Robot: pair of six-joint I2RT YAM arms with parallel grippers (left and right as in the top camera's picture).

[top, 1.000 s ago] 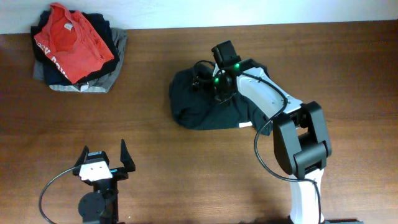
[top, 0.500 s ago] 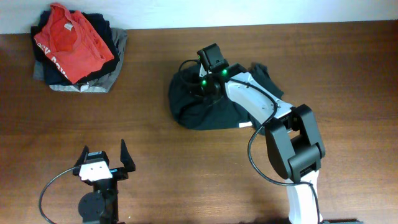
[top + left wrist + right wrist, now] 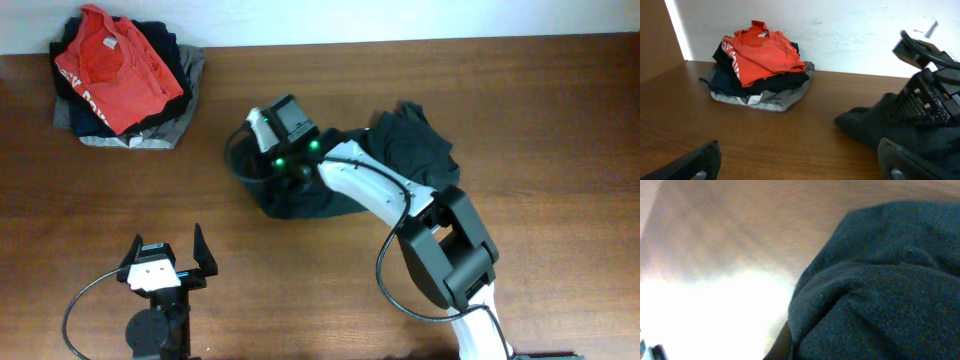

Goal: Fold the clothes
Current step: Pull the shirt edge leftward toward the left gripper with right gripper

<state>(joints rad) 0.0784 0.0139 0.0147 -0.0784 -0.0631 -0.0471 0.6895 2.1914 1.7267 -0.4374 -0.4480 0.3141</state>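
The clothes (image 3: 415, 150), one dark, near-black wrinkly garment, are lying a little right of the middle of the brown worktop (image 3: 560, 110), bunched in a rumpled lump at the right end and stretching out in a lower, flatter band toward the left. The right gripper (image 3: 265, 150) is sitting on that left end, its jaws pressed together and pinching a fold of the fabric. From the right wrist camera the clothes (image 3: 880, 280) are filling most of the view right up against the lens, with blurred wood showing beyond them on the left. The right arm (image 3: 445, 250) is reaching in from the near right edge and crossing over the middle of the garment, hiding part of it. From the left wrist view the clothes (image 3: 875, 127) are showing as a dark mound at the right, under the black body of the right gripper (image 3: 927, 100). Well apart, near the front left edge, the left gripper (image 3: 167, 240) is waiting with its jaws spread wide and nothing between them, its fingertips (image 3: 702, 160) just poking into the bottom corners of its own camera. Off in the far left corner, against the white wall, a pile is sitting with a red T-shirt (image 3: 115, 70) on top, dark pieces under it and a grey garment (image 3: 767, 102) at the bottom.
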